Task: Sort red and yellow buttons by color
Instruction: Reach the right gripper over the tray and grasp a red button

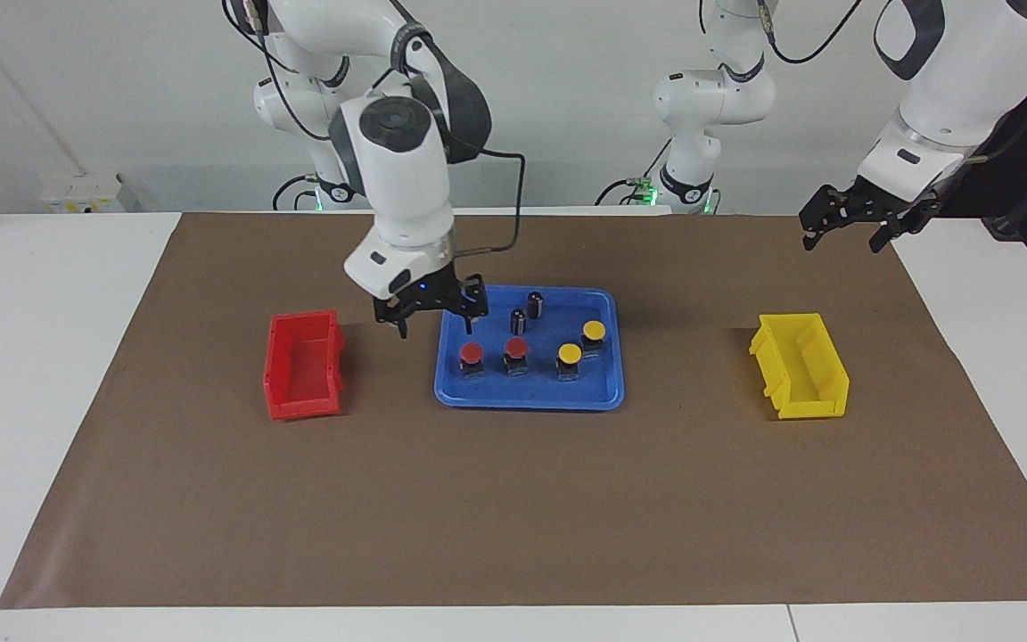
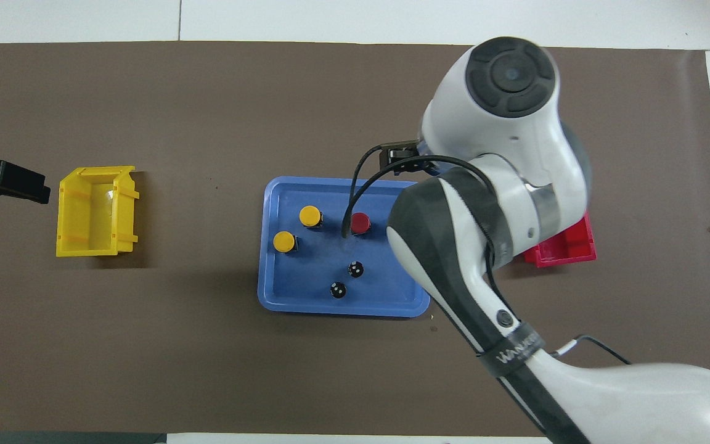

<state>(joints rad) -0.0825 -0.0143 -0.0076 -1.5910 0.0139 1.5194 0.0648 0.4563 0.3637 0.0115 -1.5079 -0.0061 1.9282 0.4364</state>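
Observation:
Two red buttons [image 1: 472, 353] [image 1: 515, 347] and two yellow buttons [image 1: 570, 354] [image 1: 594, 331] stand upright in a blue tray [image 1: 527, 399]. My right gripper [image 1: 436, 326] hangs open and empty over the tray's edge toward the red bin [image 1: 304, 364], its fingertips well above the table. In the overhead view one red button [image 2: 360, 222] and both yellow buttons [image 2: 310, 216] [image 2: 284, 241] show; the right arm hides the other red one. My left gripper [image 1: 843, 234] waits open by the mat's side edge, higher than the yellow bin [image 1: 801, 364].
Two black cylinders [image 1: 518, 320] [image 1: 536, 303] stand in the tray, nearer to the robots than the buttons. Both bins look empty, one at each end of the tray. In the overhead view the right arm covers much of the red bin [image 2: 561, 253].

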